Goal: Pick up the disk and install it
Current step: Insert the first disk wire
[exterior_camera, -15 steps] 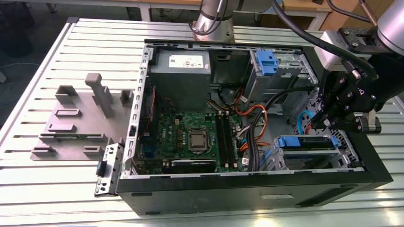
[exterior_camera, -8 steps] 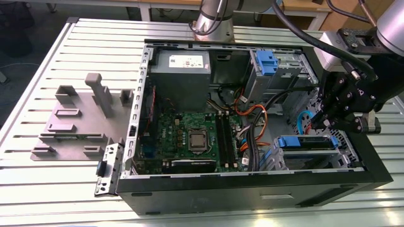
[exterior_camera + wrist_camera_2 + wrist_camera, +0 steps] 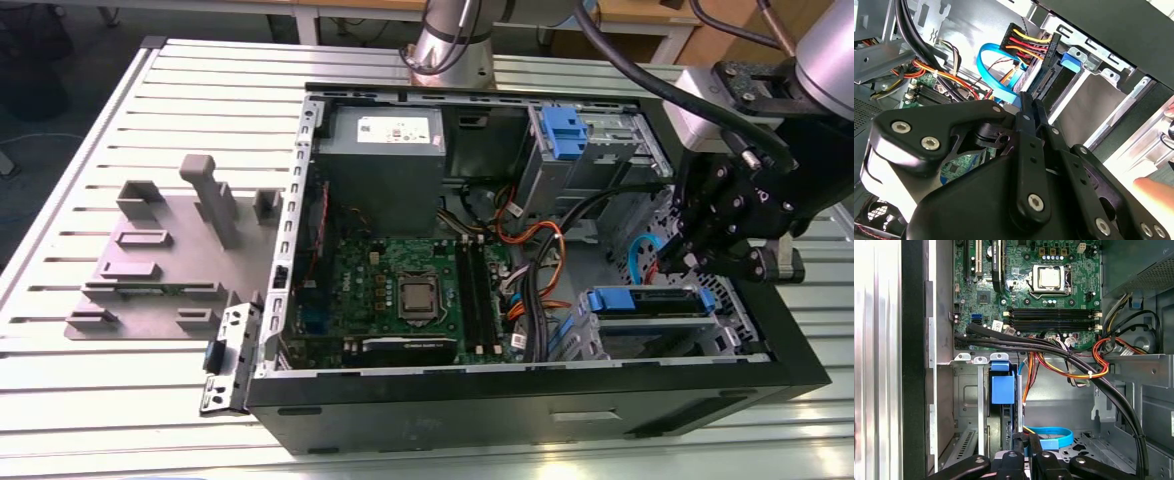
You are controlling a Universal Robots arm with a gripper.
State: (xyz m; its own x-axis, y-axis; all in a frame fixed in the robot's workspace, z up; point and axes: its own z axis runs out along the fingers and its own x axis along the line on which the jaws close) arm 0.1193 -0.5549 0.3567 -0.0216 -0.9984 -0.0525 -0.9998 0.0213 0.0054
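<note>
In the exterior view the gripper (image 3: 697, 262) hides part of the case's right wall. The disk (image 3: 1003, 390) shows edge-on, its label unseen. A blurred fingertip (image 3: 1154, 190) is cut off.

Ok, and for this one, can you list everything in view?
table: one, white, slatted, under everything
holder stand: one, grey, exterior view's left
computer case: one, black, open, centre
motherboard: one, green, inside the case
power supply: one, grey, far end of the case
upper drive carrier: one, blue-handled, on the far cage
disk: one, silver-grey with blue bracket, in the near bay, exterior view's right
flat cable: one, blue, looped beside the disk
wire bundle: one, orange, yellow and black, mid-case
gripper: one, black, above the disk
</note>
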